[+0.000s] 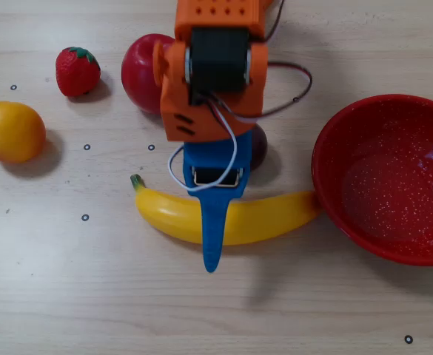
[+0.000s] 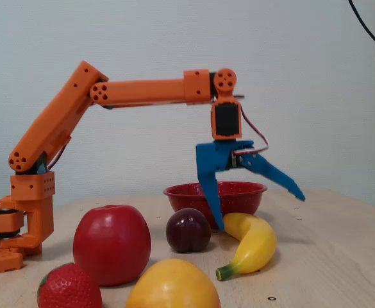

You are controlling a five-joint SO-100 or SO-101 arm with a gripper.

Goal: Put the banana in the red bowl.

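Glossy yellow curved banana, green stem tip, blue claw spread wide above it

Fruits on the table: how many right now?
5: strawberry and orange overhead-left, apple and plum partly under the arm, banana beside the red bowl.

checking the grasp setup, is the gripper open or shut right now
Open. In the fixed view the gripper has its two blue fingers spread wide above the banana, holding nothing.

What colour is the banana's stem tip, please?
Green, on the yellow banana; clearest in the overhead view.
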